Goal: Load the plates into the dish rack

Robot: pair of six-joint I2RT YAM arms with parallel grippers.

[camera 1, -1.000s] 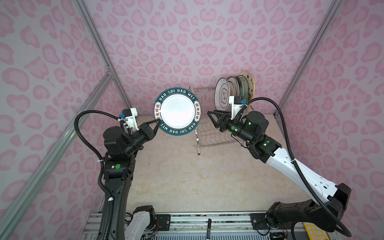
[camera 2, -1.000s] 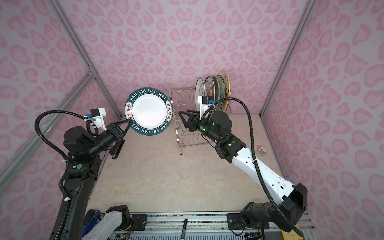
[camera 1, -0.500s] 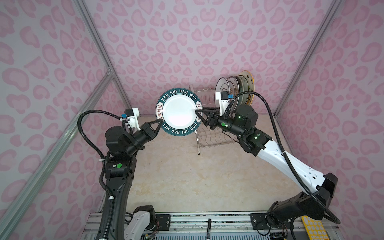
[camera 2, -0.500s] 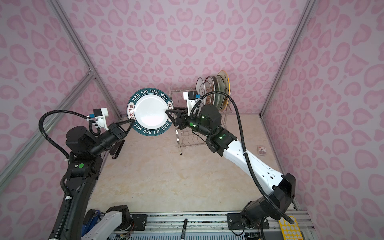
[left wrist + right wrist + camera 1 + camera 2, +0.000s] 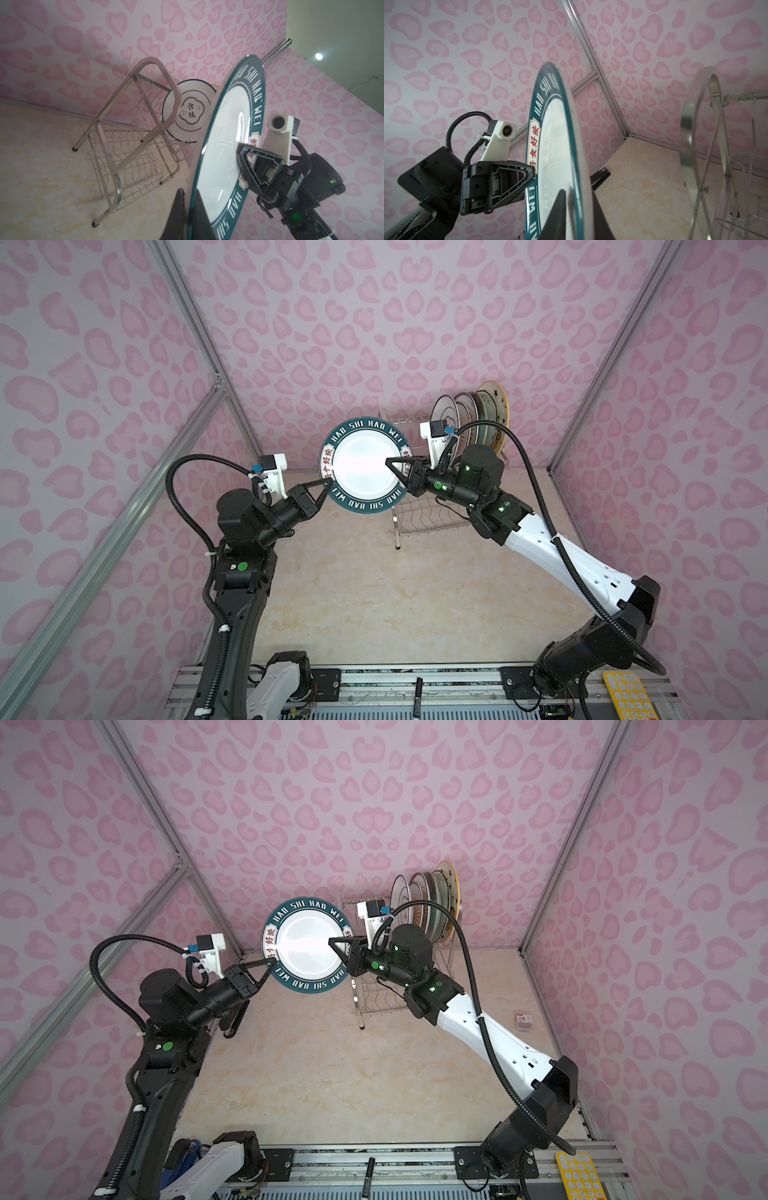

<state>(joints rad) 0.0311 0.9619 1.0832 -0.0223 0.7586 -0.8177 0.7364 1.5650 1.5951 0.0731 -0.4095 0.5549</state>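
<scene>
1. Nearest lies the bench [image 5: 374, 593], flat, matte, marbled beige; no plate rests on the part that both top views show, so I judge the loose plates nearly or wholly used up.
2. Above it the left end effector [image 5: 329, 484] is clamped on the left rim of the navy-lettered plate [image 5: 361, 464]; the right end effector [image 5: 392, 466] straddles the opposite rim, its black fingers still closing on face and back in the wrist views; the plate hangs upright in the air between the two arms, before the rack's left end and touching neither rack nor bench.
3. That plate is hard and glossy; a white well, a broad dark teal-navy band with white letters and red-character panels, a thin edge; I judge it slippery under hard fingers.
4. Beyond stands the dish rack [image 5: 177, 99], bright steel wire between looped tube side frames; its wavy lower tier carries nothing; the left slots of the upper tier stand free.
5. Farthest, the racked plates [image 5: 463, 414] stand on edge, close together, at the right end of the upper tier; the black-ringed white plate [image 5: 191, 112] is next to the free slots, and the star-patterned orange-rimmed plate [image 5: 496, 406] is last; their count I cannot tell; what is left, by my judgement, is to slot the held plate beside the black-ringed one.
</scene>
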